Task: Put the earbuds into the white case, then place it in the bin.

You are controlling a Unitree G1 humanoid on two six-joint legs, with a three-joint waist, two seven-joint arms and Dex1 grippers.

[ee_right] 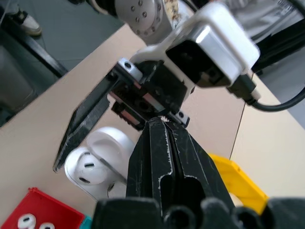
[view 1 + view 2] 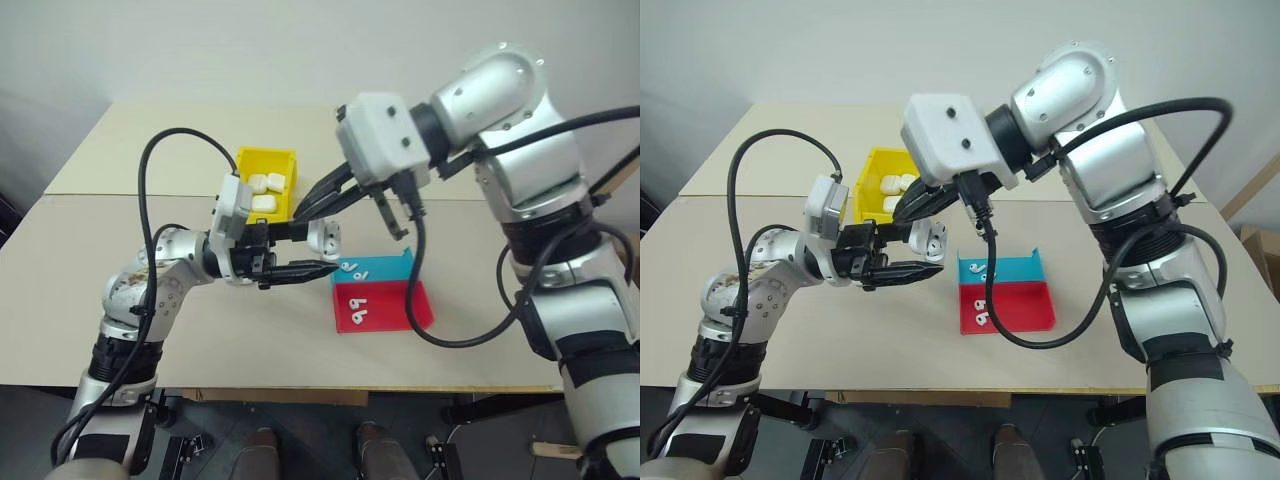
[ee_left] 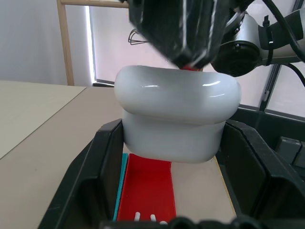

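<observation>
My left gripper [image 2: 322, 250] is shut on the white case [image 2: 326, 238], holding it above the table with its lid open. In the left wrist view the case [image 3: 176, 100] sits between the two black fingers [image 3: 102, 162]. My right gripper [image 2: 298, 212] is shut and points down at the case from above, its tips just over the open lid [image 1: 107, 143]. Whether anything is pinched between those tips cannot be seen. Loose earbuds [image 2: 980, 312] lie in the red tray, and two more earbuds lie in the blue tray. The yellow bin [image 2: 262, 158] stands behind my left hand.
The bin holds several white cases [image 2: 265, 186]. A blue tray [image 2: 385, 266] and a red tray [image 2: 395, 308] lie side by side on the beige table, right of the held case. My right arm's black cable [image 2: 420, 260] hangs over the trays.
</observation>
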